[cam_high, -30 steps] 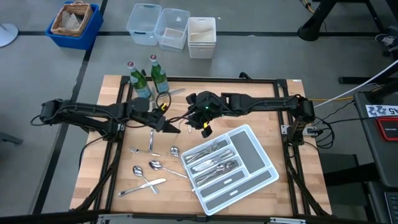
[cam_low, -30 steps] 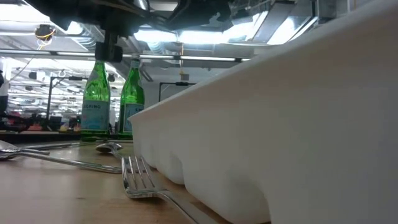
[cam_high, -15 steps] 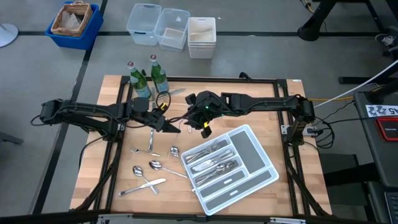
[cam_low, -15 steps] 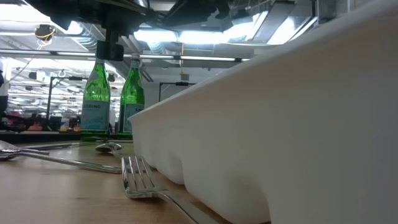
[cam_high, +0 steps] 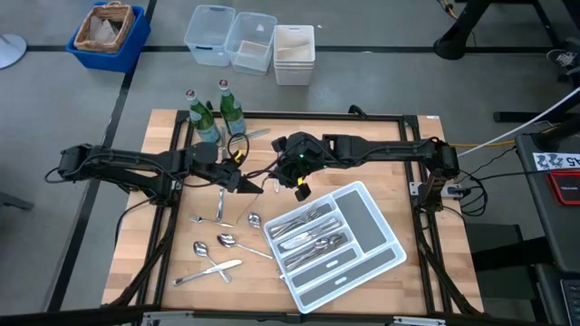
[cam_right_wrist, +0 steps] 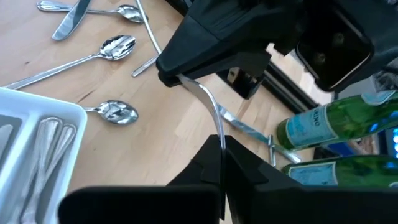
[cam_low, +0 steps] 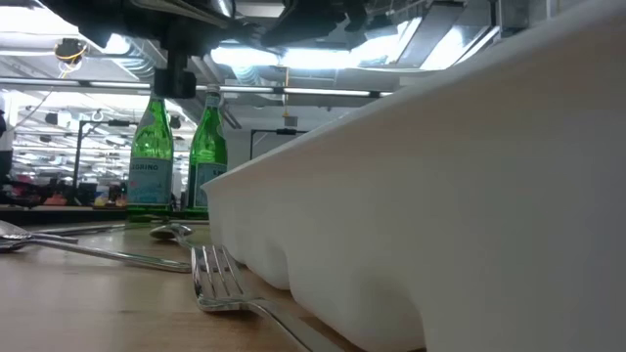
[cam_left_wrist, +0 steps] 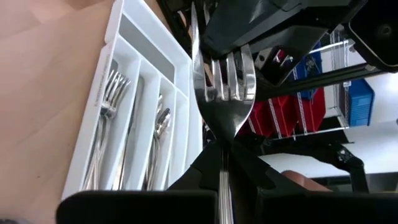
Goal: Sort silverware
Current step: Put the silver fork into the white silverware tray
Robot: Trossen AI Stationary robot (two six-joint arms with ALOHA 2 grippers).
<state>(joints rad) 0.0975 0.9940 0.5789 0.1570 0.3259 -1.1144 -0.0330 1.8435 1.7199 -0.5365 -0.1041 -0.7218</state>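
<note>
Both grippers meet mid-table over one fork (cam_left_wrist: 224, 93): the left gripper (cam_high: 256, 188) is clenched on its slim handle, and the right gripper (cam_high: 293, 186) has closed on the tine end. Polished, curved metal, it hangs between them at frame center. Loose spoons (cam_high: 227, 241) lie lower left on the wood-grain table (cam_high: 435, 272); the white plastic tray (cam_high: 385, 263) sits lower right.

We can make out pale blue labels on the two green bottles (cam_low: 152, 147) in the low view, but their lettering is too small for us to read with any certainty. A white tag with dark marks (cam_high: 555, 161) at the high view's right edge stays illegible too.
</note>
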